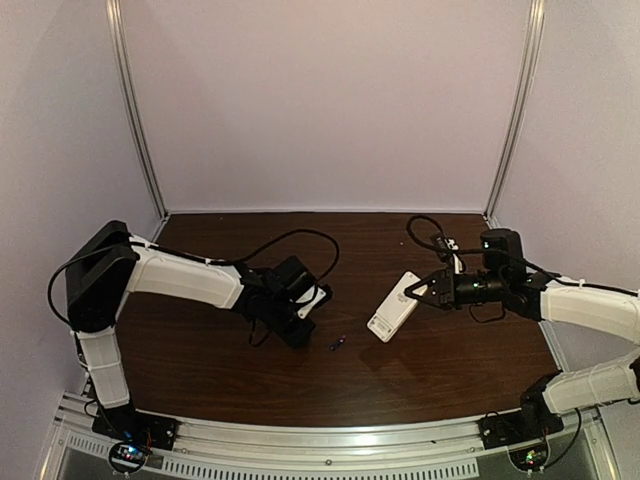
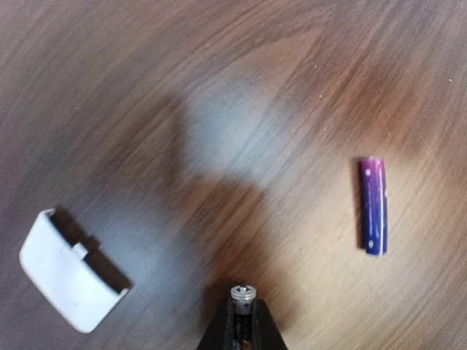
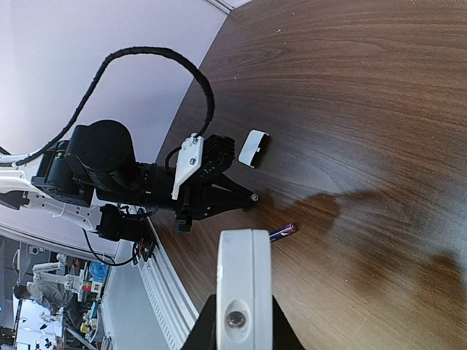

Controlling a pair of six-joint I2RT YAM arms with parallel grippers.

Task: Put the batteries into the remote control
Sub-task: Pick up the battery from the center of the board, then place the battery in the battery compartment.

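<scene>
My left gripper (image 2: 244, 312) is shut on one of the batteries (image 2: 244, 295); its metallic tip sticks out between the dark fingers, just above the table. The second battery (image 2: 374, 206), purple-blue, lies flat on the wood to the right, apart from the gripper. From above, the left gripper (image 1: 303, 338) sits just left of that loose battery (image 1: 338, 344). My right gripper (image 1: 413, 293) is shut on the white remote control (image 1: 392, 307), holding it by one end and tilted over the table. The right wrist view shows the remote control (image 3: 244, 277) edge-on, with the loose battery (image 3: 283, 232) beyond it.
A plain white cover slab (image 2: 69, 281) lies on the wood left of the left gripper, also seen as the cover (image 3: 253, 148) behind the left arm. Black cables (image 1: 430, 235) trail at the back right. Purple walls close the table's far side.
</scene>
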